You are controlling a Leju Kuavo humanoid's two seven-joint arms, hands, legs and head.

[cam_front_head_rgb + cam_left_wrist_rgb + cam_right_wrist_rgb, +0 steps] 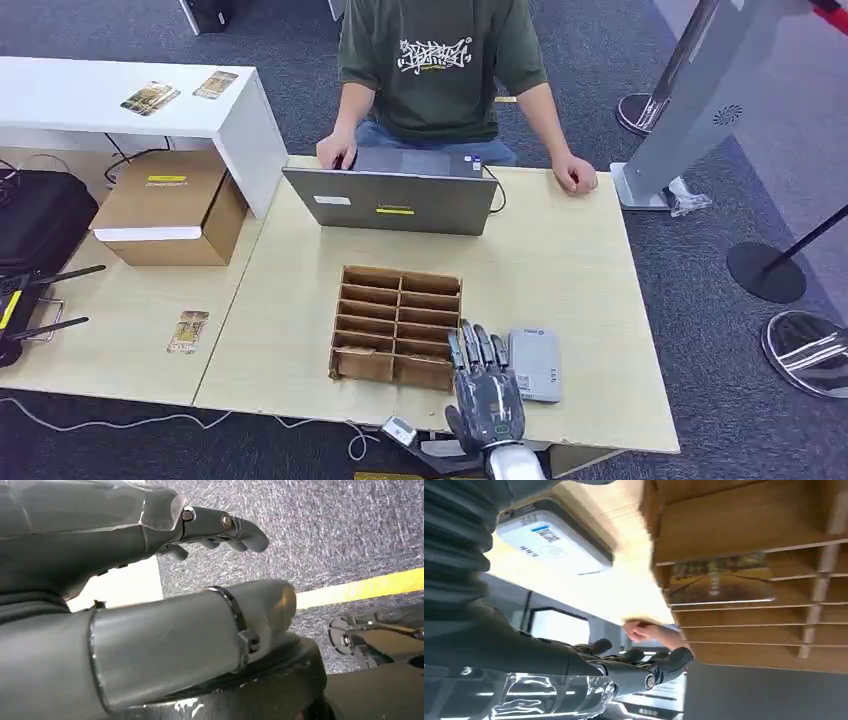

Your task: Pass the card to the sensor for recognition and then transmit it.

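My right hand (pixel 487 388) hovers empty, fingers spread, between the brown slotted wooden organizer (pixel 396 325) and the flat grey sensor box (pixel 534 363). The printed card (pixel 719 579) stands in a slot (my left hand (pixel 150 540) hangs loosely open).

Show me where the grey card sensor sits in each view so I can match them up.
Head view: the grey card sensor lies on the table near its front edge, right of the wooden divider tray, beside the right hand.
Right wrist view: the sensor sits on the light tabletop, apart from the tray's corner.
Left wrist view: faces carpet and a yellow floor line, away from the table.
Shared landmark: the wooden divider tray.
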